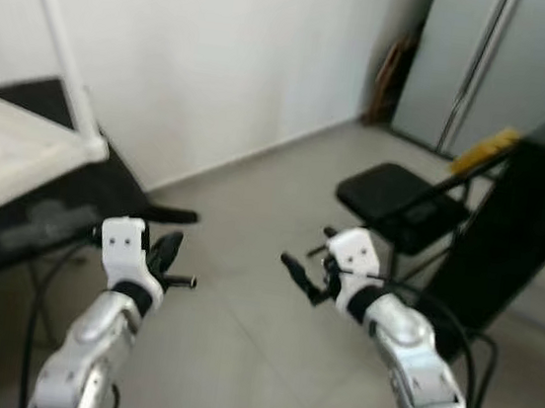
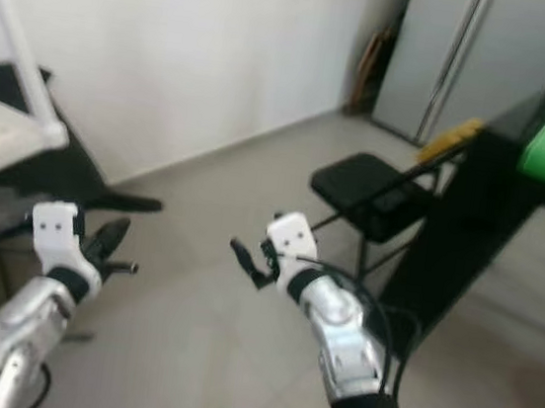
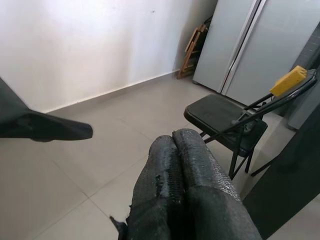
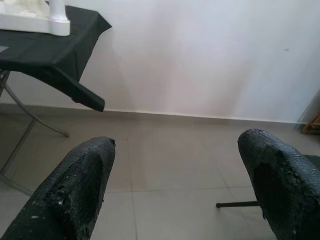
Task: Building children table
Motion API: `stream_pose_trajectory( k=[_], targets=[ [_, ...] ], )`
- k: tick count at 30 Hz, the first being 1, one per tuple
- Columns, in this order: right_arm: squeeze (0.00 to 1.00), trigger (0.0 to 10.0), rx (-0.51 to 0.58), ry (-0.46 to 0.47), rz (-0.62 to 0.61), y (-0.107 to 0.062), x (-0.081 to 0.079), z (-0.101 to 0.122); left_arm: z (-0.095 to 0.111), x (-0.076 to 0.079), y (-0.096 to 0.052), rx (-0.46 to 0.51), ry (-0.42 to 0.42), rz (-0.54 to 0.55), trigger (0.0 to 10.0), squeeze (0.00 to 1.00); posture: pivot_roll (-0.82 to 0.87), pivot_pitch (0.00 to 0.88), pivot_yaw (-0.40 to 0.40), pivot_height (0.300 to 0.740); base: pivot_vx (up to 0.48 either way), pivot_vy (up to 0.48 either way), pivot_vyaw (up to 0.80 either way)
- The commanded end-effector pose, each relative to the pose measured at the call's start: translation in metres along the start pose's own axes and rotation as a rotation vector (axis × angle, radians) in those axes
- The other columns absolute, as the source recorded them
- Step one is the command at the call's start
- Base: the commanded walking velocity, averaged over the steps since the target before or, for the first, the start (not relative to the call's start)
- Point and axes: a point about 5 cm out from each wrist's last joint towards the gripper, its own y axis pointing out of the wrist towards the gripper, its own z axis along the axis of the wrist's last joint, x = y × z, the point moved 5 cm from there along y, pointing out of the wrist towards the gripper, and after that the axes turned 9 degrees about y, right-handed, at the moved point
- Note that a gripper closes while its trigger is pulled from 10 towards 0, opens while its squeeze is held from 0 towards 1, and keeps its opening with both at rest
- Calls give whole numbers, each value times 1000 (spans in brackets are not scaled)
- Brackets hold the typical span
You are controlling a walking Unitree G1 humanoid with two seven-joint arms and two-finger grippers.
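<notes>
at centre, above bare grey tile floor [image 1: 234, 359], two silver arms raised side by side, holding nothing. left gripper [image 1: 169, 251] closed, its black fingers [image 3: 185, 190] pressed together in the left wrist view. right gripper [image 1: 303, 276] open, its fingers [image 4: 80, 180] spread wide apart with only floor and white wall [image 4: 200, 60] between them.

at far left, a desk [image 1: 41, 225] under a black cloth on thin folding legs. resting on it, the white children table [image 1: 11, 142], seemingly turned upside down, with one white leg [image 1: 59, 38] rising steeply from its near corner. well to the left of the left gripper and higher than it; further still from the right gripper. no contact with either.

at right, a black folding chair [image 1: 402, 205] near the right arm, a small yellow block [image 1: 486, 149] on its back rail. beyond it, grey cabinet doors, and a dark stand [image 1: 506, 243] topped in green at the far right.

likely risks: swinging left towards the white table with the left gripper shut, knocking the upright leg or nudging the tabletop off the cloth edge; catching the hanging cloth corner and dragging it; clipping the chair with the right elbow while turning. slightly blurred head views, so fine detail of the table's fittings not readable.
</notes>
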Motion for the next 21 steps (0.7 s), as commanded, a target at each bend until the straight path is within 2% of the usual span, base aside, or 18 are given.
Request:
stream_pose_trajectory(
  k=[1, 21],
  targets=[
    [0, 10000, 9, 8, 23, 4, -9, 2, -2, -8, -2, -6, 17, 18, 10000, 0, -51, 0, -11, 740, 356, 0, 0],
    [0, 10000, 1, 25, 23, 5, -7, -1, -4, -6, 0, -1, -3, 7, 10000, 0, -52, 0, -17, 740, 393, 0, 0]
  ],
)
